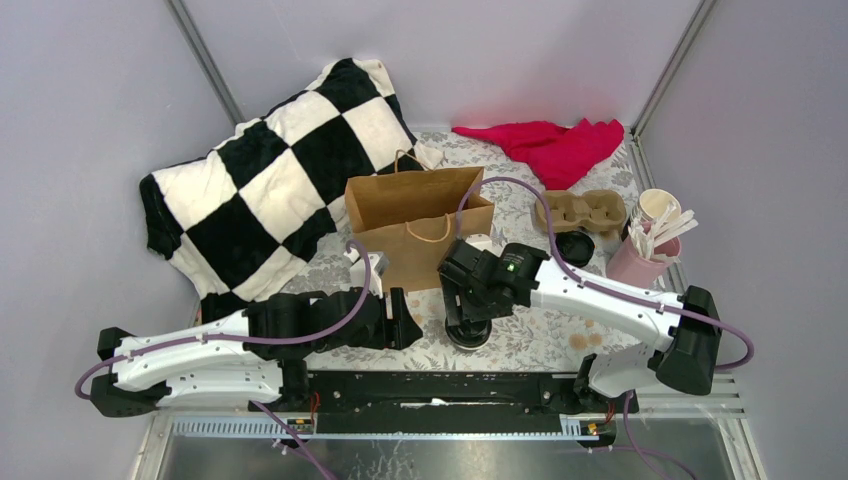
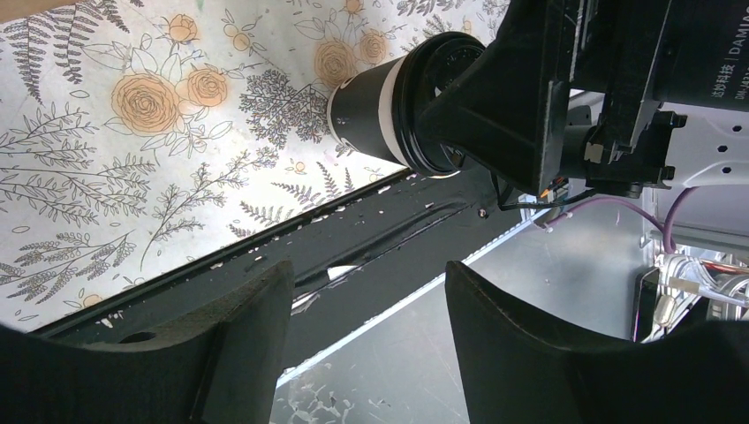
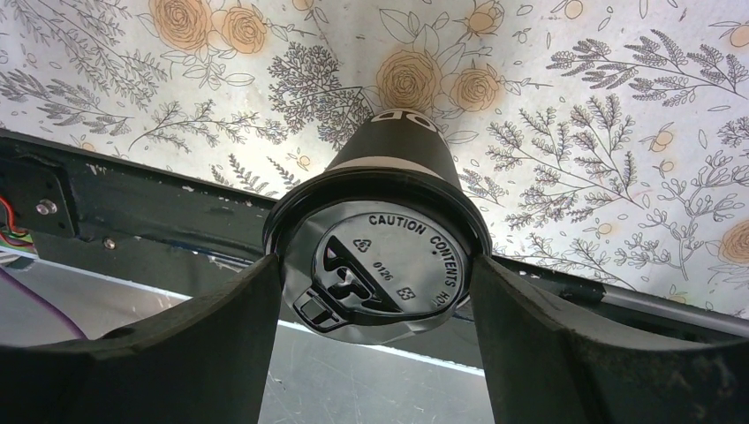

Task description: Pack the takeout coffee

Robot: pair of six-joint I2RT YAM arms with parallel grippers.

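Note:
A small black coffee cup with a black lid [image 3: 389, 256] stands upright on the floral cloth near the table's front edge. My right gripper [image 3: 375, 265] is shut on it, one finger at each side of the lid rim. From above the gripper [image 1: 468, 318] covers most of the cup [image 1: 468, 338]. The left wrist view shows the cup [image 2: 371, 106] held by those fingers [image 2: 495, 97]. I cannot tell whether its base touches the cloth. My left gripper [image 2: 366, 274] is open and empty, just left of the cup [image 1: 405, 325]. A loose black lid lies by the carrier. The brown paper bag [image 1: 415, 225] stands open behind.
A cardboard cup carrier [image 1: 580, 210], a white paper cup [image 1: 658, 207] and a pink cup of wooden stirrers [image 1: 645, 258] stand at the right. A red cloth [image 1: 555, 145] lies at the back. A black-and-white checkered pillow [image 1: 270, 180] fills the left. The black rail [image 1: 440, 390] runs along the front.

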